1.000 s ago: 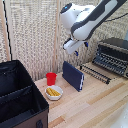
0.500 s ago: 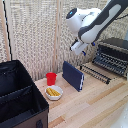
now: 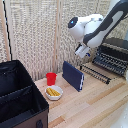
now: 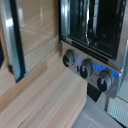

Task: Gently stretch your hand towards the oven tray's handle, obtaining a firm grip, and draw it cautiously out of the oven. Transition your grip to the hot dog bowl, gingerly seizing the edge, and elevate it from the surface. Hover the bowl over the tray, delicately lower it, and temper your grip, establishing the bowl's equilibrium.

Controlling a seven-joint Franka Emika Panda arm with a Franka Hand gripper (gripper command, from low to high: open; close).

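I am on the first step, reaching for the oven tray [image 3: 111,62]: my gripper [image 3: 82,51] hangs in the air just off the front of the oven [image 3: 116,50], which sits at the exterior view's right end of the counter [image 3: 90,105], and its fingers are parted wide. The wire tray juts from the oven's mouth, untouched, and my wrist view shows the oven's front and knobs [image 4: 86,68] and the wooden counter. The hot dog bowl [image 3: 53,92] rests well apart, beside a red cup [image 3: 51,78] and a dark blue slab [image 3: 73,75], so next I judge I must line up on the tray's front edge and grip it.
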